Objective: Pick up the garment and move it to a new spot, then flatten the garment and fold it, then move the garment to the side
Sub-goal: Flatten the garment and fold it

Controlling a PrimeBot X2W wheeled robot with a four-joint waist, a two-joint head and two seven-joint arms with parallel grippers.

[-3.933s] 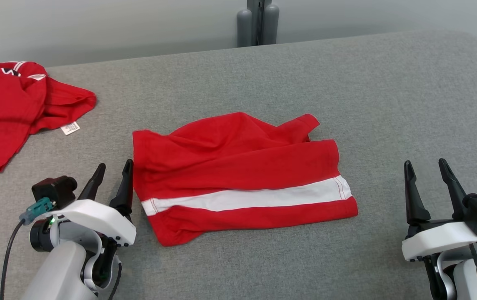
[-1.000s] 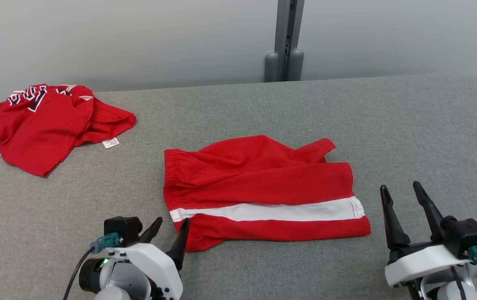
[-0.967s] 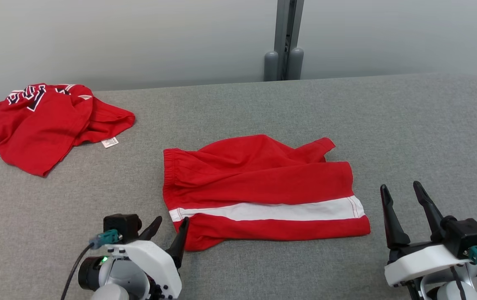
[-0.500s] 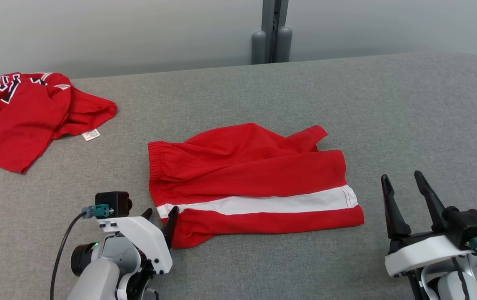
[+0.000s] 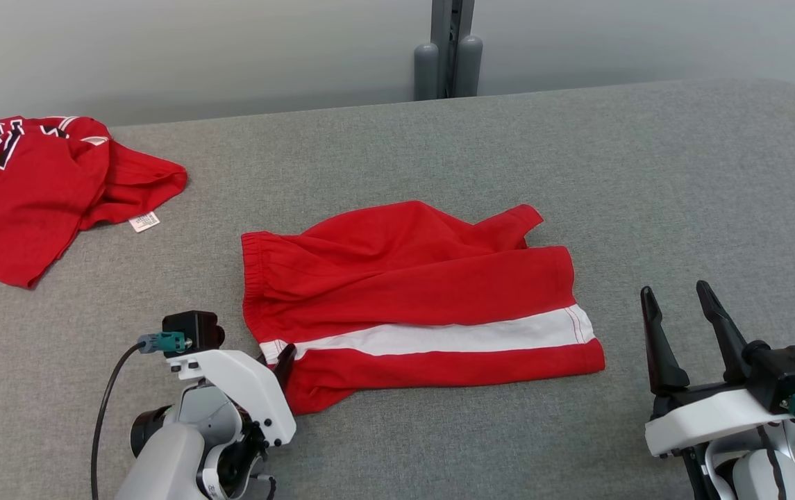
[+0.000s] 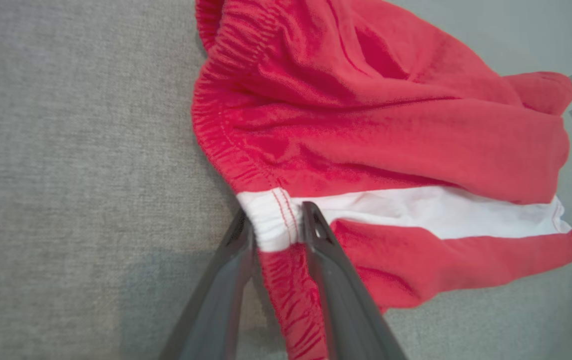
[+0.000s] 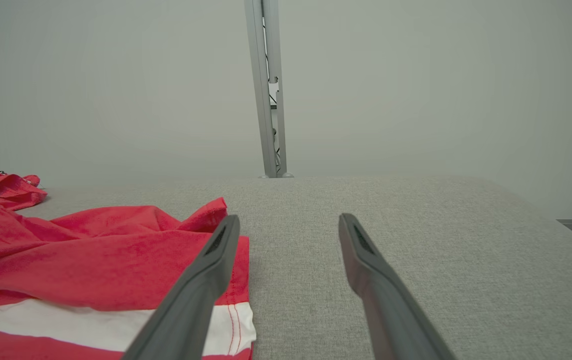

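Where the red shorts [image 5: 411, 298] lie rumpled at the middle of the grey table [image 5: 647, 173], their elastic waistband [image 6: 226, 135] is pinched by the left tool [image 6: 277, 216], whose fingers are drawn in on the end of the white stripe [image 5: 439, 338]. The right tool [image 5: 674, 287] is held wide open and empty above the table's near right part. Soft, light, floppy cloth is to be expected; sagging is likely, so the gathered waistband is judged the firmest hold.

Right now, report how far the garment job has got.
Nothing looks done: the red shorts lie rumpled on the grey surface. In hand: the left gripper has its jaws either side of the white-striped waistband; grip unclear. Right gripper open, beside the cloth. Left: lift, move, flatten, fold, set aside.
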